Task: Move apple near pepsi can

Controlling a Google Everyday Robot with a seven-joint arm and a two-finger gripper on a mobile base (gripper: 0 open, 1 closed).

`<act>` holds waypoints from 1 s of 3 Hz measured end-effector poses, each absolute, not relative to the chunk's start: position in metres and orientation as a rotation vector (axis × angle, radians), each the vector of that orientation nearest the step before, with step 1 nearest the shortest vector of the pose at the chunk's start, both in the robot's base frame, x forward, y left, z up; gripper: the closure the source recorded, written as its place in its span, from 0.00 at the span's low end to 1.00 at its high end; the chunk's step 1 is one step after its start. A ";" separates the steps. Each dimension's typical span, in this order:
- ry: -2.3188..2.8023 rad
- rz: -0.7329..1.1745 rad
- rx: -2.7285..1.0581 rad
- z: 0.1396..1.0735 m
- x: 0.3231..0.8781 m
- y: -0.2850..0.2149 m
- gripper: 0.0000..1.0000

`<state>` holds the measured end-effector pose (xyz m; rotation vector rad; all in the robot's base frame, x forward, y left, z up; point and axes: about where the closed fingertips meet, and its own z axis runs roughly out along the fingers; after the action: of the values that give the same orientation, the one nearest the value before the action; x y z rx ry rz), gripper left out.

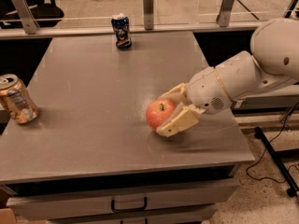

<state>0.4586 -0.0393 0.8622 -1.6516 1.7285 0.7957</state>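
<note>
Right side of apple (157,113) behind gripper (163,116)

Office-lab | drawer table (117,143), glass partition (187,3), office chair (44,13) | hand (163,115) gripping apple (155,113)

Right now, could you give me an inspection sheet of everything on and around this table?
Surface: grey table, no spills seen.
Job's things: apple at the right front of the table, stem up; pepsi can upright near the far edge, well apart from the apple.
Clutter: gold can near the left edge.
Grippers: gripper at the apple, one finger on each side, shut on it; the apple seems to rest on the table.
Cables: black cable on the floor to the right.
Surroundings: drawer under the table; posts of a barrier behind it.
</note>
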 end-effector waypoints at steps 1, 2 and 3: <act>1.718 0.783 -1.651 0.869 0.461 -0.039 1.00; 1.718 0.783 -1.651 0.869 0.461 -0.039 1.00; 1.724 0.677 -1.581 0.882 0.478 -0.050 1.00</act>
<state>0.4777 -0.0497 0.8822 -1.5806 1.7239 0.6770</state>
